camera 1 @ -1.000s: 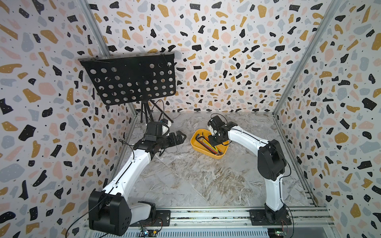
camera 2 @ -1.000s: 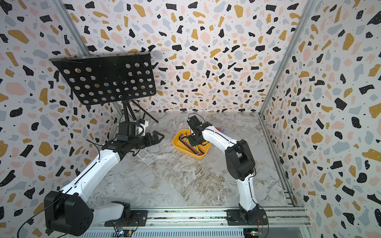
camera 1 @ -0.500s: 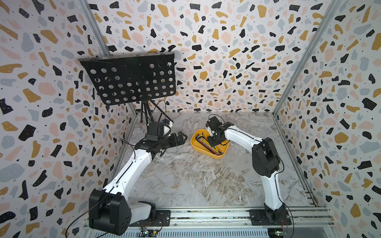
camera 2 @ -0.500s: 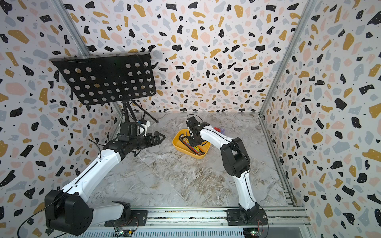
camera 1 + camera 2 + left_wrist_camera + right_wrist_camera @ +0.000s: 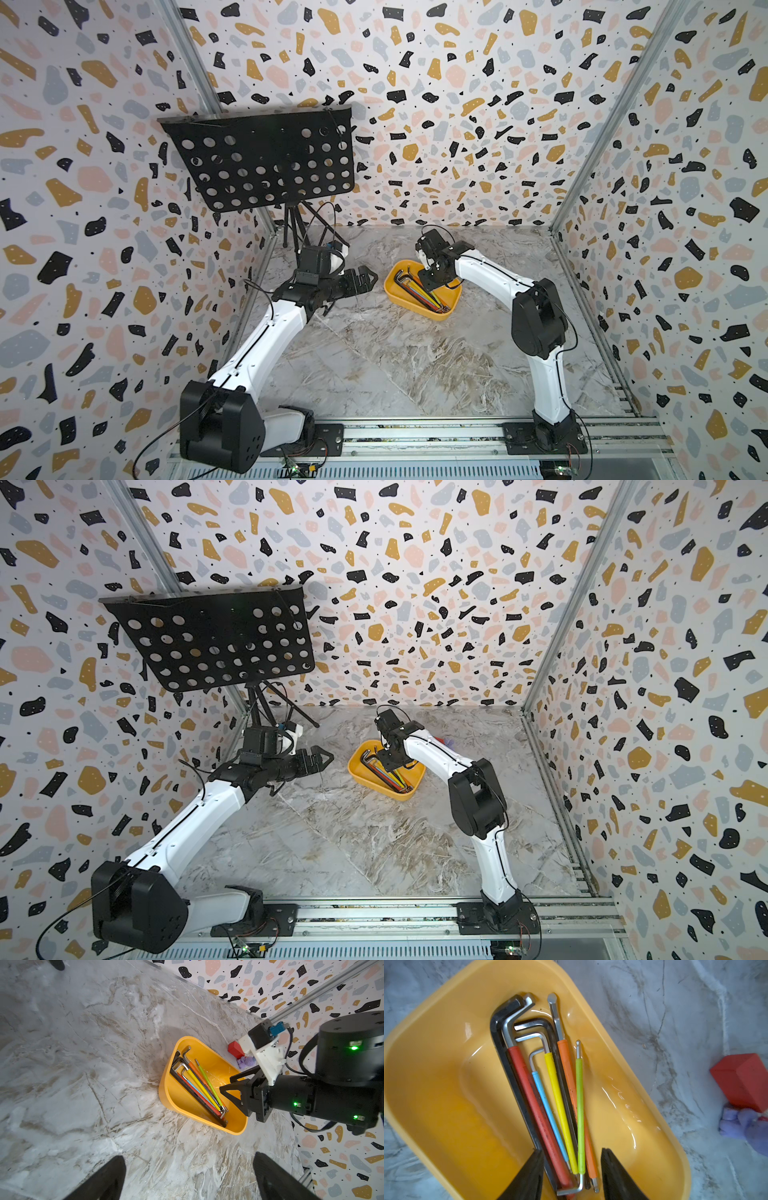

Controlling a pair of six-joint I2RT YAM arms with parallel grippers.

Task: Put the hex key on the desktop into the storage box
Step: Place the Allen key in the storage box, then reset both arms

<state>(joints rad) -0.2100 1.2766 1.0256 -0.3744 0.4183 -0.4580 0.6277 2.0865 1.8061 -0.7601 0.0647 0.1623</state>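
While the right gripper [image 5: 572,1149] is hovering half-open and empty over the storage box [image 5: 434,314], the hex keys [image 5: 560,1105] are lying inside it, toward twelve o'clock from the middle of the desktop [image 5: 395,365].

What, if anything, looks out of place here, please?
Nothing spilled or damaged: the hex keys lie together inside the storage box. Only a red block and a purple figure on the desktop beside it seem stray.

There are seven hex keys [image 5: 560,1105], one storage box [image 5: 436,1095] and one red block [image 5: 741,1080].
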